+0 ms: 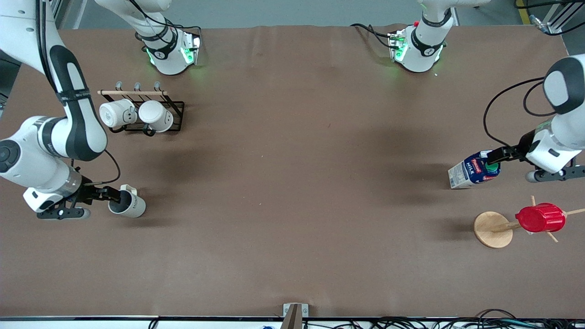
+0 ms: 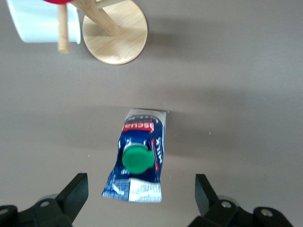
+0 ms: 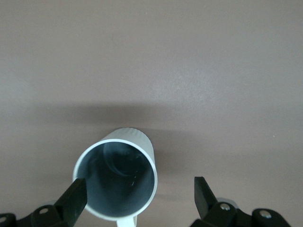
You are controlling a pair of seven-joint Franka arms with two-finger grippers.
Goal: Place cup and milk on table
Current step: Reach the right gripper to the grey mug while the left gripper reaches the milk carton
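Your small off-white cup (image 1: 128,203) with its grey inside stands on the matte brown table (image 1: 292,183) at the right arm's end, mouth up, its short loop handle toward the robots' bases; the dark lettering down its side is too small to read. The right gripper (image 3: 137,196) is over it with fingers spread, one finger (image 3: 75,196) at the rim, the other well clear.

Your blue-and-white milk carton (image 1: 474,170) stands at the left arm's end, round green cap (image 2: 138,158) on top, with "MILK" and a red logo readable. The left gripper (image 2: 138,194) hangs over it, fingers wide apart, touching nothing.

Nearer the front camera stands a round-based wooden peg stand (image 1: 492,229) carrying a red ribbed cup (image 1: 540,218). Near the right arm's base, a black wire rack (image 1: 151,114) holds two bright white mugs (image 1: 117,113).
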